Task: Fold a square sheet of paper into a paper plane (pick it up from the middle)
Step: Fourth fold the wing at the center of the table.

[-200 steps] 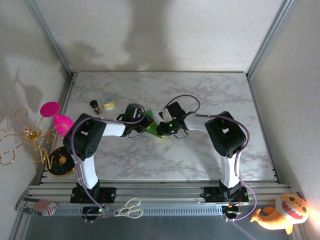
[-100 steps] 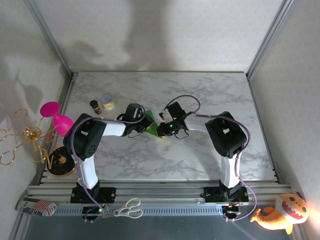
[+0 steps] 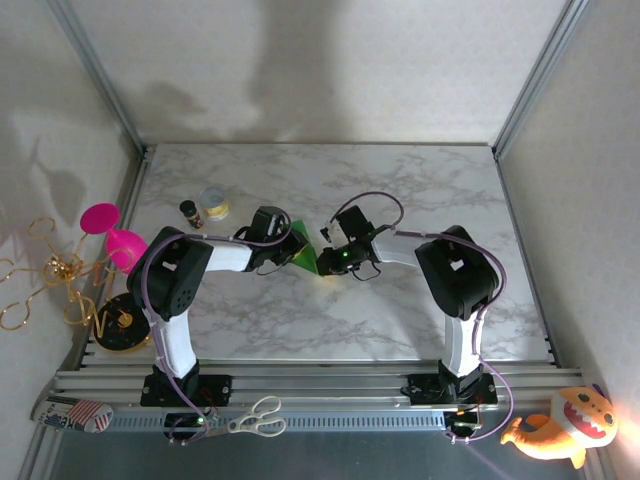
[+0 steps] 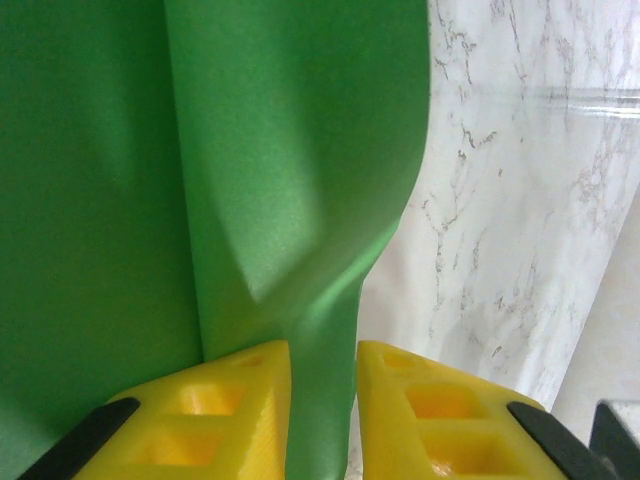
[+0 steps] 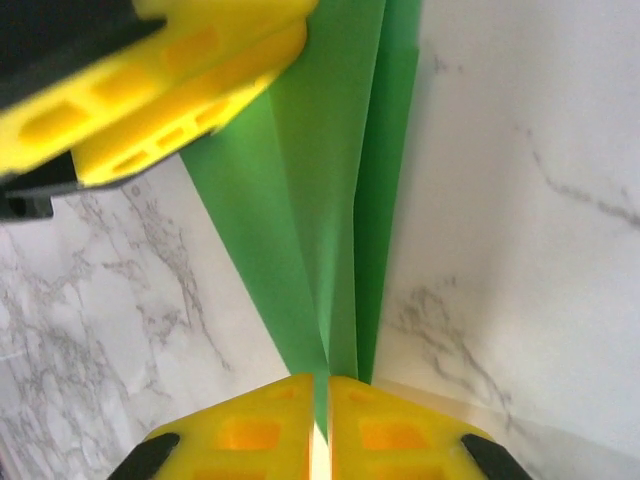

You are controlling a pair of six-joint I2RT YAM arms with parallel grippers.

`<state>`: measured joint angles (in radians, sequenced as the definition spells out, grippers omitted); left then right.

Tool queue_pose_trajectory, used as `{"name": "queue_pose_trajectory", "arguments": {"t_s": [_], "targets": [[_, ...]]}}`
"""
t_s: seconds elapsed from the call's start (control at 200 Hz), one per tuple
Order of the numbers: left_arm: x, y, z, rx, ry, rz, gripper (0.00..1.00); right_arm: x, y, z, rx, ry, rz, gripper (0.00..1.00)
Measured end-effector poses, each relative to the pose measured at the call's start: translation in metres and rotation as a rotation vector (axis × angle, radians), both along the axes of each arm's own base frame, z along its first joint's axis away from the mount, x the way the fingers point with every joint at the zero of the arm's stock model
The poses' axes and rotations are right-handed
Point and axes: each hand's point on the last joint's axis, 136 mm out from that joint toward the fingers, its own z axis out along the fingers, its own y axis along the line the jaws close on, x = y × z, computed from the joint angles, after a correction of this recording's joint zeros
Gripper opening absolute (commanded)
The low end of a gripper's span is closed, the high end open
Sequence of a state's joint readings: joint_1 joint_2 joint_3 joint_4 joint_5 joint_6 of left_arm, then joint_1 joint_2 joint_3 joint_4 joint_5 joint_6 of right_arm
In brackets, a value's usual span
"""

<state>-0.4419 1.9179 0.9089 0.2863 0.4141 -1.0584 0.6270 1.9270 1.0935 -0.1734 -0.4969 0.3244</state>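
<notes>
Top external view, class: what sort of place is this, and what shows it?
Likely a robotics lab cell: marble-patterned table, white panels on aluminium posts, left arm and right arm bolted to a slotted rail.

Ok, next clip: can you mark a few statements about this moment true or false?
1. The left gripper and the right gripper are both shut on the paper. True.
2. The paper is a flat, unfolded square. False: it is folded into overlapping layers with creases.
3. The scissors lie beside the paper. False: they lie on the metal rail at the near edge.
4. A small dark bottle stands next to a round tin near the left edge of the table. True.
</notes>
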Motion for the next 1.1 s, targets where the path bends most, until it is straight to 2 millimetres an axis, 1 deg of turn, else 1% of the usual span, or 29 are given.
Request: {"name": "queue_pose_trajectory", "arguments": {"t_s": [0.09, 0.34, 0.416, 0.541, 0.596, 0.721, 0.796, 0.886, 1.097], "targets": [[0.000, 0.000, 0.000, 0.000, 0.000, 0.000, 0.25, -0.006, -0.004, -0.005, -0.013, 0.019, 0.000, 0.14], [0.000, 0.000, 0.000, 0.000, 0.000, -0.001, 0.25, -0.005, -0.004, -0.003, -0.010, 0.014, -0.002, 0.14], [0.000, -0.001, 0.000, 0.001, -0.002, -0.001, 0.25, -0.006, -0.005, 0.004, -0.006, 0.006, -0.002, 0.14], [0.001, -0.001, 0.000, 0.003, -0.002, 0.000, 0.24, -0.001, -0.001, 0.025, 0.028, -0.037, -0.001, 0.14], [0.001, -0.001, 0.001, 0.003, -0.002, 0.000, 0.24, 0.004, 0.003, 0.032, 0.043, -0.057, -0.002, 0.13], [0.001, -0.001, 0.001, 0.006, -0.004, 0.001, 0.24, 0.016, 0.011, 0.038, 0.060, -0.079, -0.004, 0.11], [0.001, -0.002, 0.001, 0.007, -0.005, 0.002, 0.24, 0.023, 0.016, 0.037, 0.062, -0.084, -0.004, 0.10], [0.001, -0.002, 0.001, 0.009, -0.006, 0.003, 0.24, 0.028, 0.019, 0.031, 0.055, -0.080, -0.007, 0.10], [0.001, -0.002, 0.001, 0.008, -0.008, 0.003, 0.25, 0.029, 0.017, 0.010, 0.018, -0.051, -0.013, 0.10]]}}
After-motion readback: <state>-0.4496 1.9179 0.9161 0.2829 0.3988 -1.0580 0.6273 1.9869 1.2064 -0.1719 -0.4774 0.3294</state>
